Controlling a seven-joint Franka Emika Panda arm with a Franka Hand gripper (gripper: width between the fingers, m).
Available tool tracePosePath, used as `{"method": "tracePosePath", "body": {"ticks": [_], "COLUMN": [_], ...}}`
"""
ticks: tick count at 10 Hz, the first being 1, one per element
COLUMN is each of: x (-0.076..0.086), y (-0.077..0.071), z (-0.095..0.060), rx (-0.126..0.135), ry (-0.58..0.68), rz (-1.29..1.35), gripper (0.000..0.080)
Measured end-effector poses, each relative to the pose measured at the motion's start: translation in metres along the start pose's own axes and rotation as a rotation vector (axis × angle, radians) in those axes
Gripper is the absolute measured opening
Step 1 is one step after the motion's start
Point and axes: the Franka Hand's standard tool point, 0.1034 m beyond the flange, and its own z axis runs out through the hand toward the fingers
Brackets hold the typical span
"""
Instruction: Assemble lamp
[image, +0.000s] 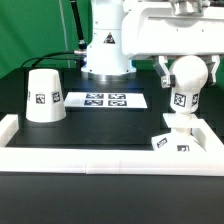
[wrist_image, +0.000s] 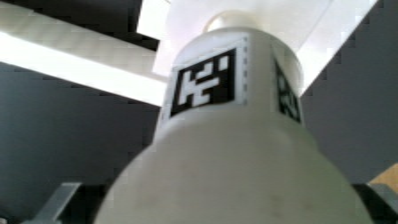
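The white bulb (image: 186, 72) stands upright, its tagged stem (image: 180, 100) set down into the small blocky base (image: 172, 141) near the front right wall. My gripper (image: 187, 68) is around the round bulb head, one finger on each side. In the wrist view the bulb and stem (wrist_image: 222, 120) fill the picture, and the jaws are closed on the bulb. The cone shade (image: 43, 96) stands wide end down at the exterior view's left, far from the gripper.
The marker board (image: 105, 100) lies flat mid-table behind the parts. A low white wall (image: 100, 156) runs along the front and both sides. The robot pedestal (image: 105, 45) stands at the back with cables beside it.
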Motion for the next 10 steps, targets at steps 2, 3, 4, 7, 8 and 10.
{"method": "tracePosePath", "body": {"ticks": [2, 3, 4, 7, 8, 10], "x": [-0.0056, -0.0066, -0.0076, -0.0080, -0.0081, -0.0081], "y": [0.0022, 0.0030, 0.0026, 0.0027, 0.0027, 0.0027], "z": [0.0031, 0.0030, 0.0025, 0.0021, 0.0021, 0.0021], "rx": [-0.006, -0.015, -0.023, -0.029, -0.029, -0.029], "ry": [0.005, 0.029, 0.054, 0.068, 0.068, 0.068], "rz": [0.003, 0.003, 0.001, 0.000, 0.000, 0.000], "gripper": [0.0576, 0.0576, 0.0576, 0.0642, 0.0682, 0.0696]}}
